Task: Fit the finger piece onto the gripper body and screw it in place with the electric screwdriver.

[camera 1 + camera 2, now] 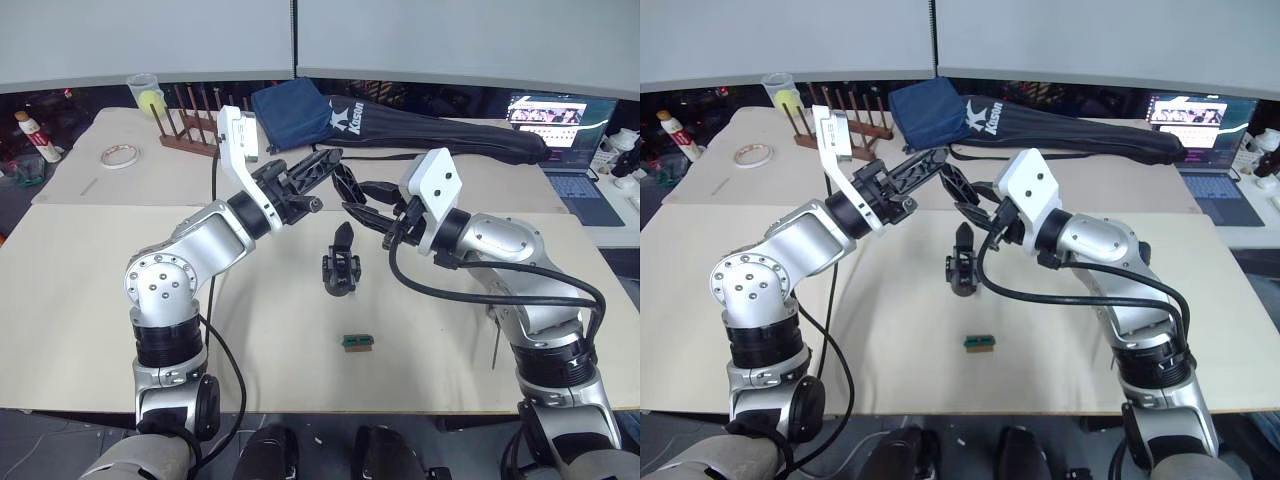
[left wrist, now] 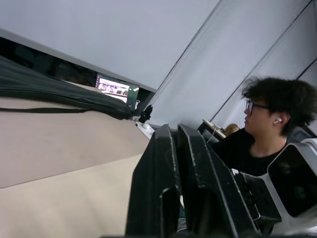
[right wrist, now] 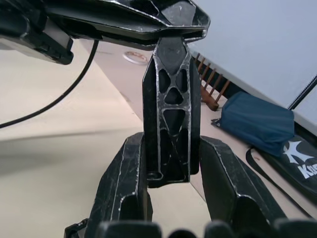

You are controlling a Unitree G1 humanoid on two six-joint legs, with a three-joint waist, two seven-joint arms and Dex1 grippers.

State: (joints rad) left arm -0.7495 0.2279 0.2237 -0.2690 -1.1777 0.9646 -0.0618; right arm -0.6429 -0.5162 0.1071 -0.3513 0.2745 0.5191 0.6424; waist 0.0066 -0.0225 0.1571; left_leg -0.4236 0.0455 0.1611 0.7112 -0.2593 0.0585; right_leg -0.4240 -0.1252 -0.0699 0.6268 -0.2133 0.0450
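The finger piece (image 3: 171,109), a black wedge with triangular cut-outs, hangs in the air between my two grippers. My right gripper (image 3: 171,144) is shut on its wide end. My left gripper (image 1: 333,157) is shut, its fingertips pinching the narrow end of the piece from the other side. Both grippers meet above the middle of the table (image 1: 120,300). Below them the gripper body (image 1: 340,268) stands on the table with its one pointed finger up, and neither gripper touches it. The electric screwdriver is mostly hidden under my right arm.
A small green block (image 1: 356,342) lies near the front edge. At the back are a long black zipped bag (image 1: 440,135), a blue pouch (image 1: 295,110), a wooden rack (image 1: 195,125), a tape roll (image 1: 118,155) and a laptop (image 1: 560,130). A person (image 2: 267,134) sits to the right.
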